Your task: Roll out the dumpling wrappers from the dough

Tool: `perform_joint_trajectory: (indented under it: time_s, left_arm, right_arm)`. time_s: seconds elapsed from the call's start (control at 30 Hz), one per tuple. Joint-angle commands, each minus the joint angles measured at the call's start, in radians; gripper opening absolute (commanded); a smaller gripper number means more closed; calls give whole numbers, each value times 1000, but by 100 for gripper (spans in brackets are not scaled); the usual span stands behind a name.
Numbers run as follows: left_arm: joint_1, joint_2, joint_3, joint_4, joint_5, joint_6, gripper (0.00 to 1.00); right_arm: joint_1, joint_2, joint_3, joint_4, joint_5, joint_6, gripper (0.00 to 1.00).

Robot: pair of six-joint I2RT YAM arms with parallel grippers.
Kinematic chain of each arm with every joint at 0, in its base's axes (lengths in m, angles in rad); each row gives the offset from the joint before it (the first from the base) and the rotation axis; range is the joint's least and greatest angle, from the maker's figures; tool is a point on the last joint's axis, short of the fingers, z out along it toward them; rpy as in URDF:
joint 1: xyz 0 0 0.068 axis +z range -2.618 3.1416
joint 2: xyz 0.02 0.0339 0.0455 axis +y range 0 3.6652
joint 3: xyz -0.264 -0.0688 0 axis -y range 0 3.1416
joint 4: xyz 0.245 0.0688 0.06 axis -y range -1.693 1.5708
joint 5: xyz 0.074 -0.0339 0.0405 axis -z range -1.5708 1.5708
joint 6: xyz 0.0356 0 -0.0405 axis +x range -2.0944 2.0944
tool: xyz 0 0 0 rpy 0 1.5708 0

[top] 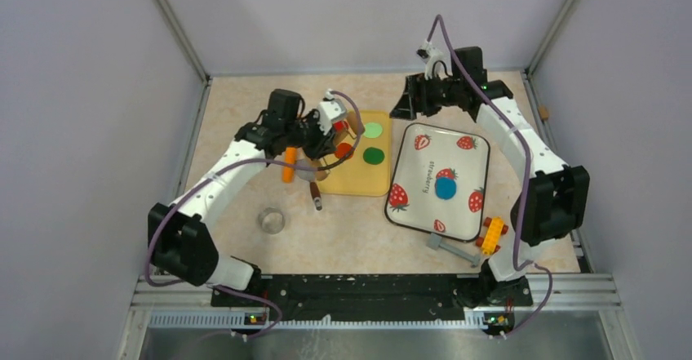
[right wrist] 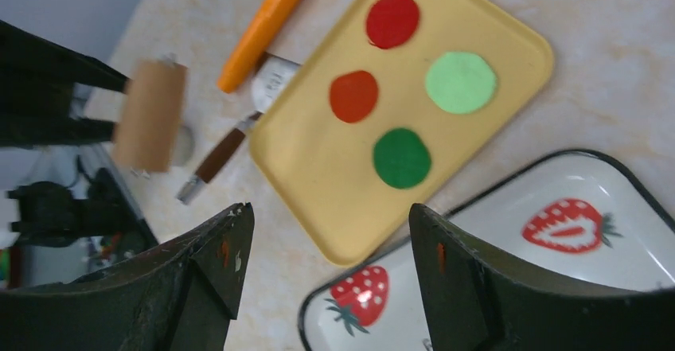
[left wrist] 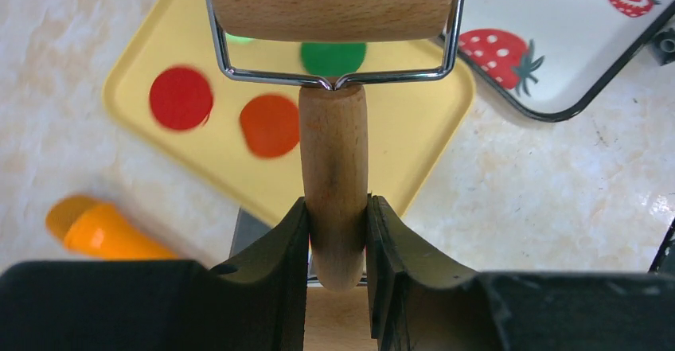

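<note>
One blue lump of dough [top: 445,187], roughly round, sits near the middle of the strawberry tray [top: 420,205] on the right half of the tabletop. No clean-edged blue wrapper in view yet.

Handling, my read:
- Soft clay, light, dents under any pinch and probably sticks to the tray. Don't grab it with fingers. Work it from above with the roller in light passes, from the centre outward.
- The tray looks light and may skate under a push, so pinning its rim could help.

Left gripper [left wrist: 334,224] is clenched on the wooden handle of the rolling pin [left wrist: 330,1], drum forward. It hangs over the yellow tray [right wrist: 318,176], well apart from the dough. The hold sits near the butt end of the handle, so that's a long lever and the drum could tilt under load.

Right gripper [right wrist: 328,216] has its jaws wide apart with nothing between them. It hangs above the far-left corner of the strawberry tray.

The yellow tray carries four finished discs: red [right wrist: 392,21], orange-red [right wrist: 353,95], light green [right wrist: 460,82] and dark green [right wrist: 402,157]. They look a fair guide for wrapper size.
</note>
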Motion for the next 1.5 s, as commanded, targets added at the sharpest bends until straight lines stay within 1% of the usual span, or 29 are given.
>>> perform_joint_trajectory:
  time_s: [0.0,0.1,0.23,0.3,0.4,0.47,0.5,0.6,0.7,0.77,0.8,0.83,0.87,0.97,1.07,1.2,1.37,1.47]
  left_arm:
    - [-87,81,77,153,66,85,0]
    - [-141,155,137,169,81,91,0]
    - [-217,231,189,200,73,107,0]
    - [-247,261,206,235,70,90,0]
    - [-288,299,223,305,66,48,0]
    - [-311,326,237,344,62,24,0]
    - [-322,343,248,356,64,14,0]
    - [-353,398,284,385,85,-18,0]
    - [-386,466,320,437,103,-48,0]
    - [-419,519,344,483,109,-67,0]
    - [-433,548,362,506,110,-80,0]
    - [-448,585,385,513,110,-102,0]
    - [-460,623,417,546,104,-133,0]
    - [-484,751,519,610,77,-256,0]
    - [-508,831,587,670,62,-319,0]
    - [-548,871,601,719,65,-338,0]
    - [-578,898,629,723,58,-381,0]
    - [-588,926,646,731,48,-395,0]
  right_arm:
    - [16,74,145,-99,-258,138,75]
    - [15,88,147,-157,-270,130,78]
    - [12,69,85,-182,-293,124,80]
    - [10,48,51,-184,-298,127,80]
    - [-1,13,3,-221,-259,123,76]
    - [-26,-9,-35,-251,-238,125,74]
    - [-47,-24,-59,-255,-237,129,71]
    - [-112,-49,-94,-306,-209,87,51]
    - [-159,-55,-94,-378,-164,-2,35]
    - [-190,-47,-79,-445,-137,-88,18]
    - [-204,-42,-63,-481,-116,-129,8]
    - [-219,-39,-52,-514,-87,-165,2]
    - [-236,-38,-39,-545,-49,-197,0]
    - [-304,-43,-31,-634,17,-291,0]
    - [-368,-55,-61,-666,78,-364,0]
    - [-427,-70,-102,-694,82,-420,0]
    - [-504,-79,-135,-702,71,-465,0]
    - [-531,-86,-170,-676,87,-511,0]
